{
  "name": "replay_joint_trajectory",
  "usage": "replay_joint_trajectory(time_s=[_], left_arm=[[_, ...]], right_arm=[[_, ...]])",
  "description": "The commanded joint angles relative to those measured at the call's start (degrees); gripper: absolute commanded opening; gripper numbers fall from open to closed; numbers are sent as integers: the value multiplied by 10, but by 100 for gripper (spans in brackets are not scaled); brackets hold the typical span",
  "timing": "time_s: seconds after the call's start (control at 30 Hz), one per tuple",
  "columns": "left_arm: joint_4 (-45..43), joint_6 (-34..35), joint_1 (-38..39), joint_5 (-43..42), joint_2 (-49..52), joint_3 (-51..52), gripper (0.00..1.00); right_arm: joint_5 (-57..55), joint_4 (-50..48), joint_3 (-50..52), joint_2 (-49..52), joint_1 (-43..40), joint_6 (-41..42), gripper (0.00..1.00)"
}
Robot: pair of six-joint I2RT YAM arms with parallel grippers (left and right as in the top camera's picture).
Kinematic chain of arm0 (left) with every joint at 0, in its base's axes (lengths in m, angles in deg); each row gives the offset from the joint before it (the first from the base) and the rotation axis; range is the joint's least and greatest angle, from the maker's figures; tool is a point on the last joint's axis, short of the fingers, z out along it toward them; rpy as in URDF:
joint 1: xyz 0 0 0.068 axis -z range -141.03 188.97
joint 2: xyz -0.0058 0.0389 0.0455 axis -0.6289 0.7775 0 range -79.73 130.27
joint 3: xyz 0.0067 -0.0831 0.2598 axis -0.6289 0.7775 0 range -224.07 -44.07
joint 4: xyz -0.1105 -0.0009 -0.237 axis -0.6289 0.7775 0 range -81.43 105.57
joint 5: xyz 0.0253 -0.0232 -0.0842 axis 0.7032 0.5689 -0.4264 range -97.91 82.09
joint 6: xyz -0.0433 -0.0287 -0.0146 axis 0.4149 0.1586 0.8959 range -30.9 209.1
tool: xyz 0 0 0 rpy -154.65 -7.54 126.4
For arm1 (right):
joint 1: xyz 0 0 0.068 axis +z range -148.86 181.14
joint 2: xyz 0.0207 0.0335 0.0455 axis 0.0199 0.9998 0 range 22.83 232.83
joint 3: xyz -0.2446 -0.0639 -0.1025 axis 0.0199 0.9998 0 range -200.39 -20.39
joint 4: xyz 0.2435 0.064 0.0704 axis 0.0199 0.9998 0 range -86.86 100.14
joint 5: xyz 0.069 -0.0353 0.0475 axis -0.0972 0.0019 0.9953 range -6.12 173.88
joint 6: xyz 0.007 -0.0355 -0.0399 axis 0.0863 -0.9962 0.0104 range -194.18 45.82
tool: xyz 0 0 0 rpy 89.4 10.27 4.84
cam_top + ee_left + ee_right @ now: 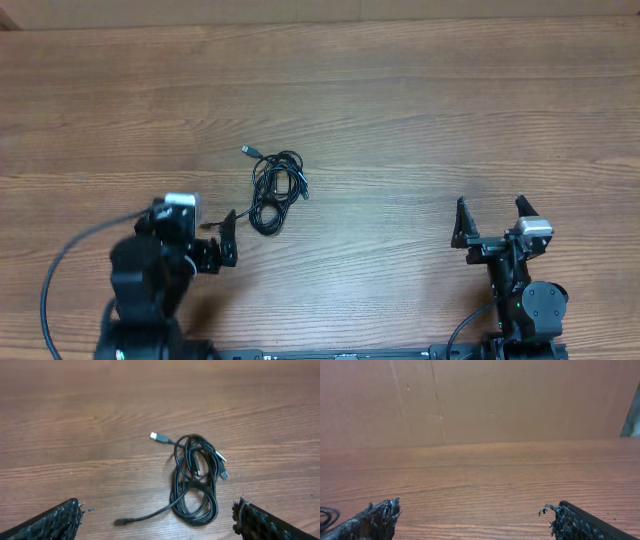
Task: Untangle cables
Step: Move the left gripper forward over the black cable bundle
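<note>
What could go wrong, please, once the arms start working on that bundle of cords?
1. The cords lie in tight overlapping loops; the open left gripper might pinch several strands together and tighten the tangle.
2. Pulling the silver plug alone may drag the whole bundle across the table.
3. The open right gripper sits far off, so nothing yet can hold the bundle down.

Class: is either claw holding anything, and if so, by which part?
Nothing is held. The left claw and right claw are both open and empty; the cables lie untouched on the table.
</note>
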Motion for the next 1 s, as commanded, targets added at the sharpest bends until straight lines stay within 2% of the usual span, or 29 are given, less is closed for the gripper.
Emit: replay_joint_trajectory(time_s=[0.0,0.1,0.13,0.23,0.4,0.97], left_arm=[[22,-15,4,-19,75,-71,100],[56,-46,4,-53,134,-123,100],[101,-46,4,-83,171,-165,100],[158,-46,4,-122,205,-217,100],[228,-72,4,-123,245,-259,100],[248,-81,4,-124,334,-259,100]], right_arm=[[-5,-3,6,-5,-3,-4,100],[-5,-3,6,-5,-3,-4,100],[-5,-3,6,-5,-3,-4,100],[-5,-3,6,-5,-3,-4,100],[-5,-3,6,-5,-3,-4,100],[-5,-3,6,-5,-3,-4,100]])
